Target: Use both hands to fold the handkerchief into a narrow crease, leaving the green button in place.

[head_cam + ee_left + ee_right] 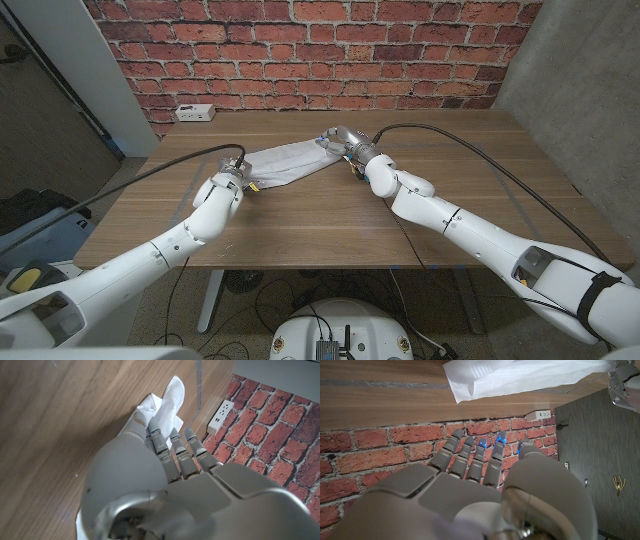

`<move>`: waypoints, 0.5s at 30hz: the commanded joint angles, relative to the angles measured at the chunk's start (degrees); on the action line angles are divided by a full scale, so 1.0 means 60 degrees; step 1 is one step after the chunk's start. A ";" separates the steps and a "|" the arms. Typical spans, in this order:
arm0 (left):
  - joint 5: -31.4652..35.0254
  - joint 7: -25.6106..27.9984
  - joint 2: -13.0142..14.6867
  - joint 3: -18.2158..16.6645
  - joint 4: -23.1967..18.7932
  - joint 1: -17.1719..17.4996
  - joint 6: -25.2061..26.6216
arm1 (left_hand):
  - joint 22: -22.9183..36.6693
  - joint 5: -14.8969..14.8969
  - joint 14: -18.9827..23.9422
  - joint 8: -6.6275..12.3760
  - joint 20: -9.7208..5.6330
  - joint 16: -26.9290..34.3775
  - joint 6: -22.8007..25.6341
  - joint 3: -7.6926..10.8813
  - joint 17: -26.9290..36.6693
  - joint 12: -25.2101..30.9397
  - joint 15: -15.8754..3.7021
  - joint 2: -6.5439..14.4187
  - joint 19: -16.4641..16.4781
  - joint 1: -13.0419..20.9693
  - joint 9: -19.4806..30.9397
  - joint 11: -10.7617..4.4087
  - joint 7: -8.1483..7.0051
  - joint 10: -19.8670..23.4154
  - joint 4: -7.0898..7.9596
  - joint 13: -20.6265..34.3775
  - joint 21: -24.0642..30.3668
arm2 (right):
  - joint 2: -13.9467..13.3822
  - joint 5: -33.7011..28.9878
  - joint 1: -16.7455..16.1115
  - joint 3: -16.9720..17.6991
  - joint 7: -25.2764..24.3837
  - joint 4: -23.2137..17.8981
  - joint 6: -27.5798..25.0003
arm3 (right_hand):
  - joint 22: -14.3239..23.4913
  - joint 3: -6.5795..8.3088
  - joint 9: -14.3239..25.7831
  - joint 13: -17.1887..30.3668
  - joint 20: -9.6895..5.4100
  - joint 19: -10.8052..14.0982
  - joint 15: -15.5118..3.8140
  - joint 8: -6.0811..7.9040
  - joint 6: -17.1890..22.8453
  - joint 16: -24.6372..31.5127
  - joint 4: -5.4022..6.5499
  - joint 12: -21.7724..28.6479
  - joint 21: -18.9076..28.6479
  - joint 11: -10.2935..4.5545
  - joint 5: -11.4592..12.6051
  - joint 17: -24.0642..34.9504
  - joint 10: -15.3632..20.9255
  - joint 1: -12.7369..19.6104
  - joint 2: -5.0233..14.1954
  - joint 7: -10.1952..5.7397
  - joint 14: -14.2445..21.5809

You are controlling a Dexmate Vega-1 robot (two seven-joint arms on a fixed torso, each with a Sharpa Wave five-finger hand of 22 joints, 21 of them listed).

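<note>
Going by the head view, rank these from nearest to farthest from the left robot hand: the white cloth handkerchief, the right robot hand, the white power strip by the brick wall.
1. White cloth handkerchief: right at the left robot hand, stretching toward the table's middle.
2. White power strip: at the table's far edge, by the wall.
3. Right robot hand: at the cloth's other end.

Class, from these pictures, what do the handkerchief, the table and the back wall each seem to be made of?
Handkerchief: white woven cloth, probably cotton; matt, with soft creases and limp folds.
Table: wood or wood-look laminate, smooth and satin; long brown grain lines run across it, though solid or veneer cannot be told.
Back wall: red brick with pale mortar joints, rough; possibly a facing.
</note>
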 commanded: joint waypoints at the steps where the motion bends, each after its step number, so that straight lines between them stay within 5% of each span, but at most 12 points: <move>1: -0.0785 0.2449 0.0317 0.0021 -0.0044 0.0556 0.0573 | 0.0037 -0.0058 0.0405 0.0181 -0.0059 0.0109 0.2480 0.0010 0.0057 0.0169 -0.1774 -0.0006 0.0170 0.0143 0.0022 -0.1189 -0.1880 0.1733 0.0041 0.0096 0.0093 | -0.0025 -0.0014 -0.0014 -0.0022 0.0036 -0.0095 0.0016 | 0.0018 0.0080 -0.0010 0.0014 -0.0013 0.0052 -0.0388 0.0024 0.0086 0.0020 0.0011 0.0067 0.0077 -0.0022 0.0057 0.0020 0.0119 -0.0115 0.0018 0.0011 0.0078; 9: -0.0932 0.4495 0.0745 -0.0355 -0.0716 0.1305 0.1141 | 0.0049 -0.0042 0.0954 0.0199 -0.0036 0.0264 0.2632 0.0000 0.0101 0.0257 -0.1794 -0.0041 0.0148 0.0201 0.0001 -0.1156 -0.1870 0.1862 0.0041 0.0257 0.0132 | -0.0043 0.0086 -0.0103 -0.0047 0.0171 -0.0212 0.0150 | 0.0017 0.0138 -0.0010 0.0013 -0.0017 0.0096 -0.0377 0.0035 0.0141 0.0017 -0.0055 0.0078 0.0092 -0.0020 0.0073 0.0003 0.0165 -0.0080 0.0024 0.0016 0.0110; 15: -0.0563 0.5424 0.1056 -0.0577 -0.1251 0.1828 0.1599 | 0.0057 -0.0012 0.1023 0.0215 -0.0017 0.0265 0.2671 0.0012 0.0101 0.0263 -0.1799 -0.0027 0.0141 0.0237 0.0008 -0.1144 -0.1877 0.1833 0.0039 0.0311 0.0147 | 0.0034 -0.0146 0.0096 -0.0317 0.0512 -0.0151 -0.0005 | 0.0017 0.0566 -0.0009 0.0011 -0.0088 0.0094 -0.0458 0.0032 0.0214 0.0009 -0.0261 0.0080 0.0085 -0.0123 0.0129 0.0010 0.0233 0.0213 0.0423 -0.0100 0.0102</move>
